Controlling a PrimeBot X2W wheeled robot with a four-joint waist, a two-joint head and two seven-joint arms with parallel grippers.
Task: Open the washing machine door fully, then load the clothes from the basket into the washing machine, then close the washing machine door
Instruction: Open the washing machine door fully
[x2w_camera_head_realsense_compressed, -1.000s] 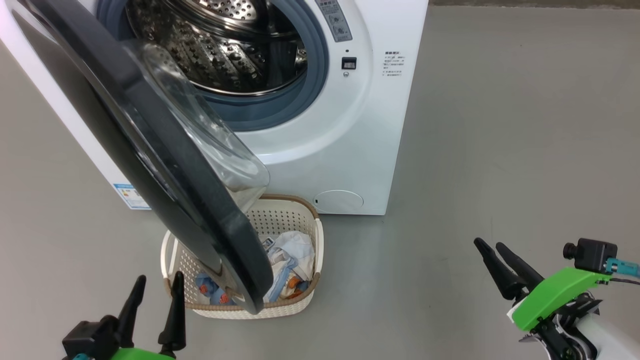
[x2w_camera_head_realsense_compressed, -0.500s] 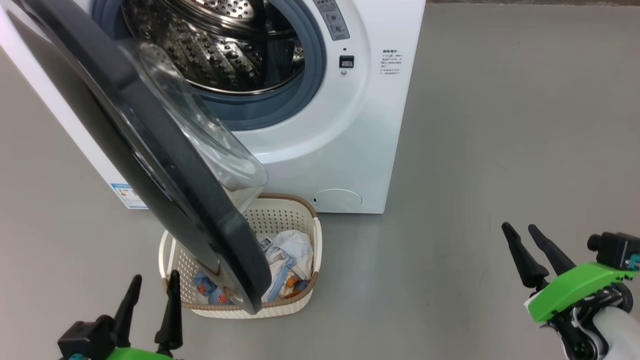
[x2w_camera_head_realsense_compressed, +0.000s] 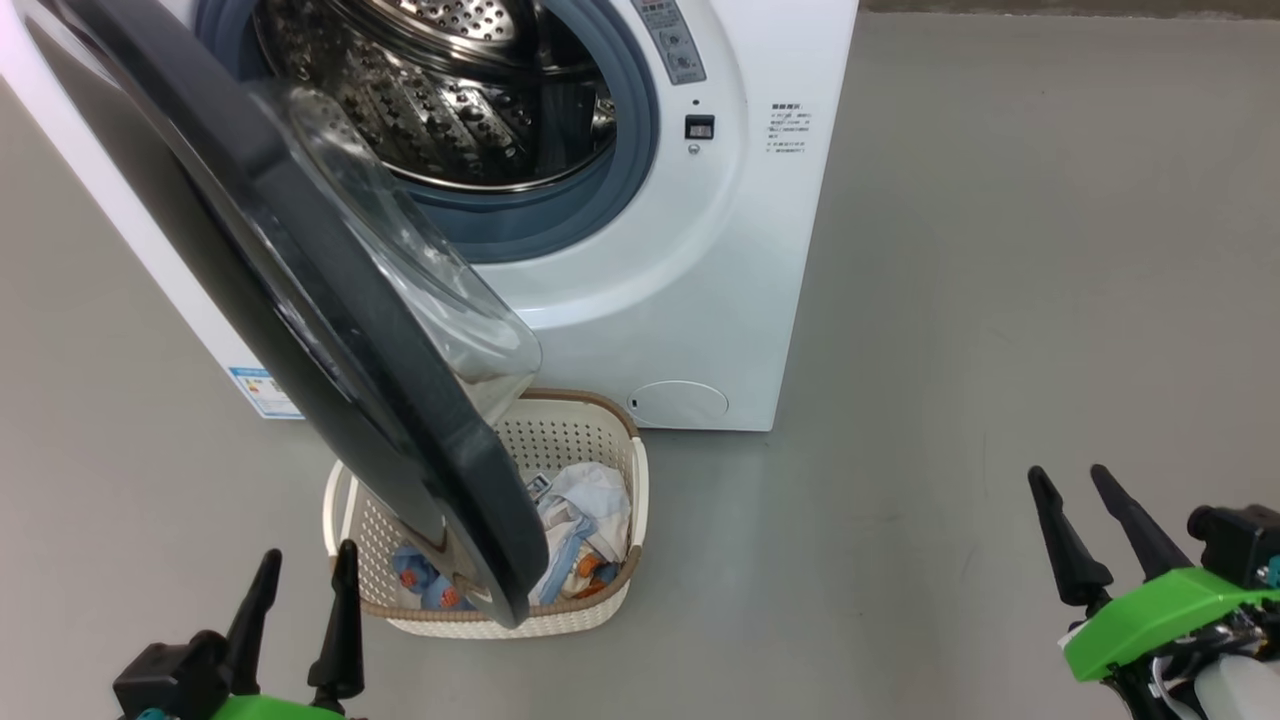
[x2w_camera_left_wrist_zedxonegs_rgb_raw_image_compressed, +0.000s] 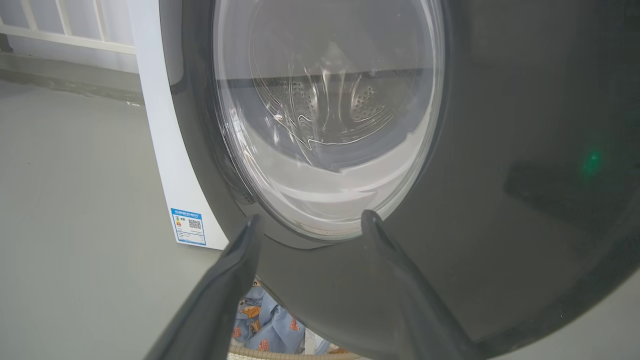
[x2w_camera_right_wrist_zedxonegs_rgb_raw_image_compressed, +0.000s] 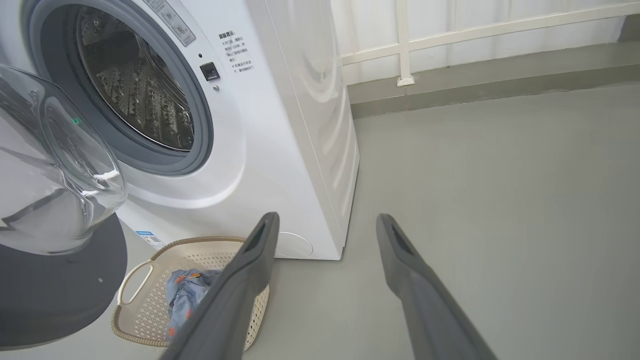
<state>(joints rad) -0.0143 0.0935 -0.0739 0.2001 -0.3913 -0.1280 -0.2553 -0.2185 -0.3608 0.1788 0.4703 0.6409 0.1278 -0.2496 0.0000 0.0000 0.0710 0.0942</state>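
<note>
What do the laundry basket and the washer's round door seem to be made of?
The basket: likely moulded plastic, matte cream, given its punched holes and woven-look brown rim. The washing machine door: glossy black rim, probably plastic, showing reflections; its window looks like clear glass.

Bright even light; soft shadows; glare on washing machine door (x2w_camera_left_wrist_zedxonegs_rgb_raw_image_compressed: 350, 150); wrist-view edges bowed.
</note>
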